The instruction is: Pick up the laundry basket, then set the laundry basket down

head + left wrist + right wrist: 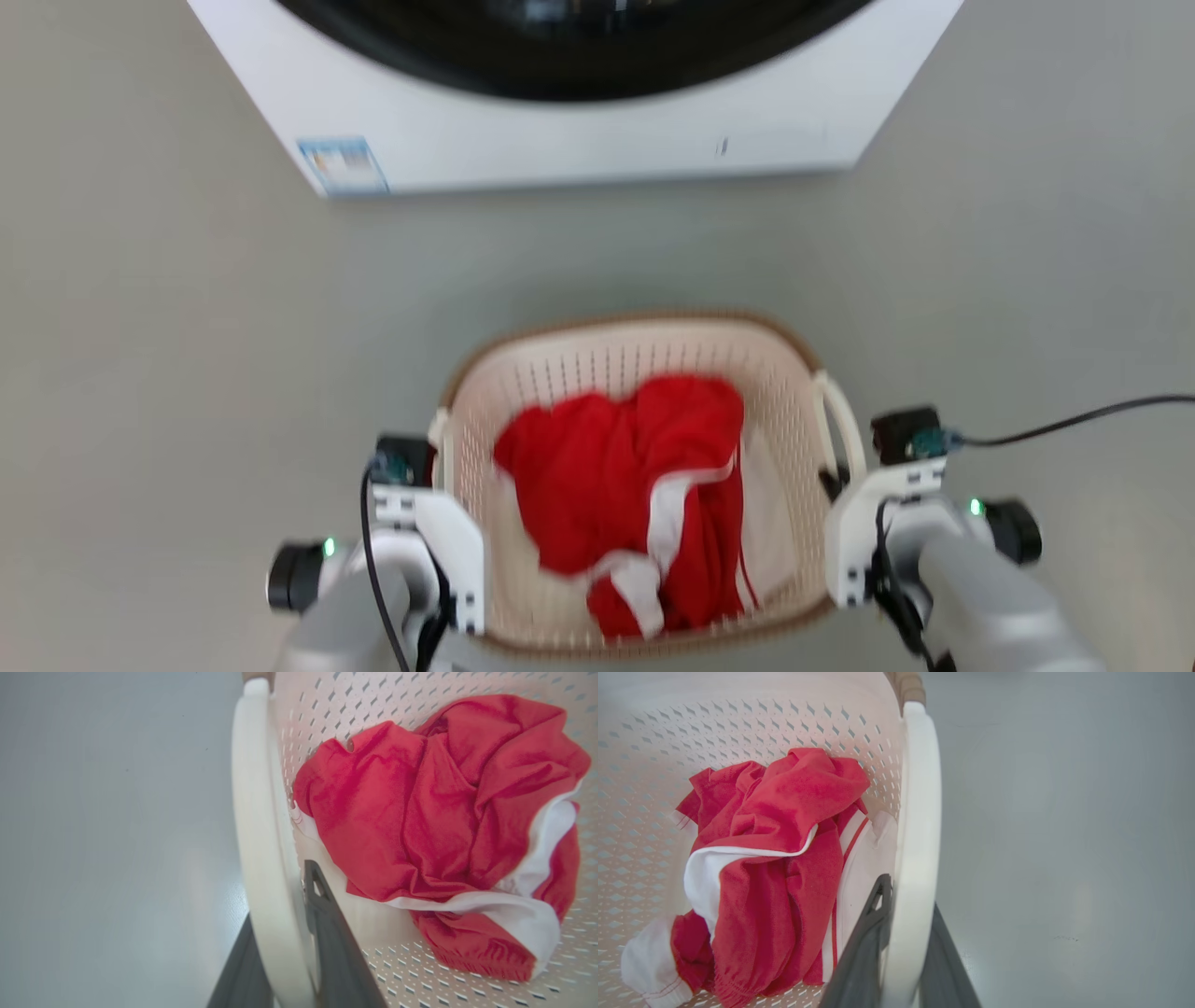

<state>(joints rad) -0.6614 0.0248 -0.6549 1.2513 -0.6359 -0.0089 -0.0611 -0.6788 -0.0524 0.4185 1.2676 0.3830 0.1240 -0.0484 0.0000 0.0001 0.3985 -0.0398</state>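
The laundry basket (607,359), cream with a brown rim, is at the lower middle of the head view, with a crumpled red and white garment (635,467) inside. My left gripper (437,462) is at its left side and my right gripper (834,481) at its right side. In the left wrist view my left gripper (280,896) is shut on the white left handle (254,812), one dark finger on each side. In the right wrist view my right gripper (908,900) is likewise shut on the right handle (920,812). Whether the basket touches the floor I cannot tell.
A white washer (579,140) with a dark round door (579,47) stands straight ahead, beyond a strip of grey floor (187,327). A black cable (1074,418) runs off to the right from my right wrist.
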